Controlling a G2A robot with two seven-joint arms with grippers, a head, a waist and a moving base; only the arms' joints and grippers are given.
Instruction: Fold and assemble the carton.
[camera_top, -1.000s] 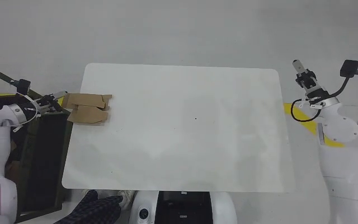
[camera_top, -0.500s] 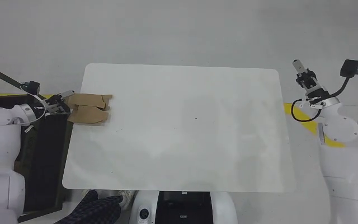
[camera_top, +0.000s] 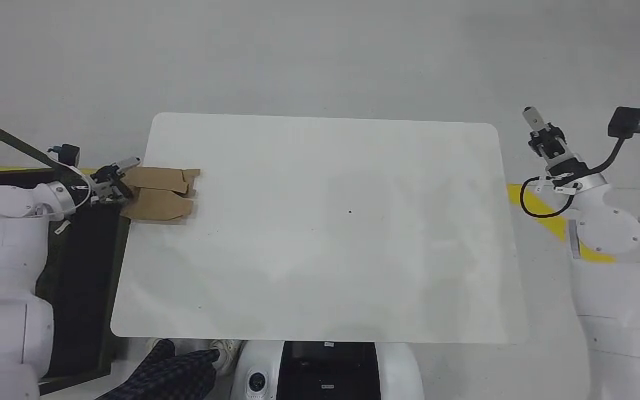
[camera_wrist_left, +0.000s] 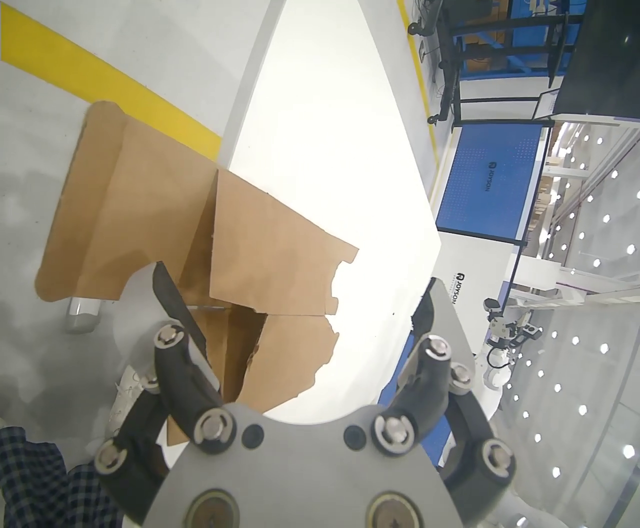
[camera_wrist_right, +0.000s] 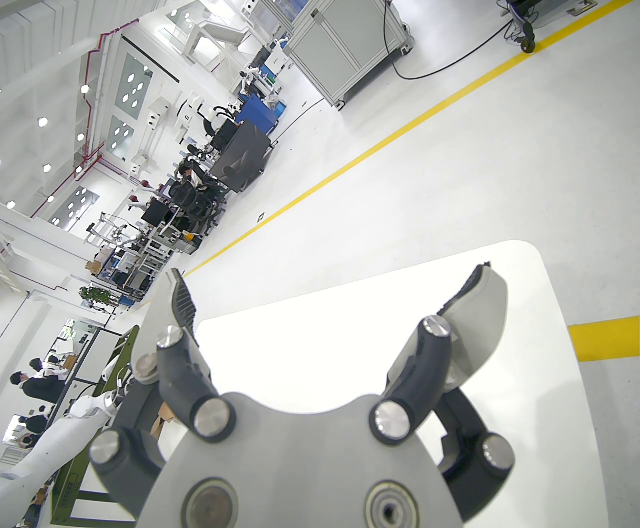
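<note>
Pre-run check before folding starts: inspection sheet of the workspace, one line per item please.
Surface: white table, rounded corners.
Job's things: carton, partly opened up, at the table end by the left arm, partly overhanging the edge.
Clutter: nothing seen.
Hands: left hand open at the carton's overhanging end; right hand open, holding nothing, off the opposite table end.
Cables: black cable looped at the right arm.
Surroundings: dark crate on the floor beside the carton end; yellow floor line.

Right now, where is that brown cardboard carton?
In the top view, the brown cardboard carton lies at the white table's left edge, slightly overhanging it, beside the open fingers of the left gripper.
</note>
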